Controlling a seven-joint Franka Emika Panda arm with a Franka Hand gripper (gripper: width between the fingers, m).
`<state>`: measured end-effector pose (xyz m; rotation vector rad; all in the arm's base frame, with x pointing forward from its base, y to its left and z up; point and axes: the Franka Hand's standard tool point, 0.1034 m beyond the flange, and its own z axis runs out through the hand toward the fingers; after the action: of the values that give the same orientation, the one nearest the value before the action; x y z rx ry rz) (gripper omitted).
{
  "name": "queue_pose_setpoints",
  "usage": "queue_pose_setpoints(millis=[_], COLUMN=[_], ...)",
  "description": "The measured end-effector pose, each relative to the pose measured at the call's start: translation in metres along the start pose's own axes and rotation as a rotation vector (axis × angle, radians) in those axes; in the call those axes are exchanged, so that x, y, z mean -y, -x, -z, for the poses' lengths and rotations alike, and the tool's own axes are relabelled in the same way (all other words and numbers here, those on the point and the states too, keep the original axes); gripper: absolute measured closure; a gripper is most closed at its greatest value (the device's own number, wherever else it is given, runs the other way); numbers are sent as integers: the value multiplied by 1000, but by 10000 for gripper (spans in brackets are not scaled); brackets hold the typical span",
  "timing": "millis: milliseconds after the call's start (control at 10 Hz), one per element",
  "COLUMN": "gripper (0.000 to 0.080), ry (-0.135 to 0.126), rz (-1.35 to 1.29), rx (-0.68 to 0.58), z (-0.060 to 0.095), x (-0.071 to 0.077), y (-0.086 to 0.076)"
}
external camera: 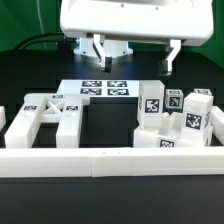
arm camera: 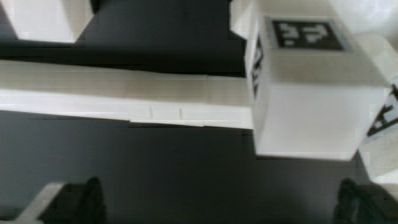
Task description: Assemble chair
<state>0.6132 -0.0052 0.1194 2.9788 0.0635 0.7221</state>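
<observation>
The exterior view sits low before the rail, facing across it toward the arm, wide on the scene behind. The wrist view looks down, close above the rail and 1 post; both views share these.

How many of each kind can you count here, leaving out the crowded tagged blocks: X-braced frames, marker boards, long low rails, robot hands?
Glossy white plastic X-braced frame: 1
Thin flat white marker board: 1
Long low white rail: 1
Two-finger robot hand: 1
Total: 4
</observation>
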Motion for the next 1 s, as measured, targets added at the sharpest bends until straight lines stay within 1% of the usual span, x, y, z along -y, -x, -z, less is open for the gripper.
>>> queue_pose_setpoints(millis=[100,200,400,500,600,700,800,900,1000], gripper=[150,150,150,150,150,150,150,150,150], ry=[-1,-6,-11,-18,-36,-46,-58,-64,-74], rz=[2,0,1,2,1,-1,-7,-14,-25], rx=[-1,14,41,74,159,198,281,327,423], z=[2,2,1,-2,-3,-5,-8,-9,-7], x=[-2,0,1,4,9,14,21,25,29], y=[-6,-7,-6,-2,1,-2,4,5,11])
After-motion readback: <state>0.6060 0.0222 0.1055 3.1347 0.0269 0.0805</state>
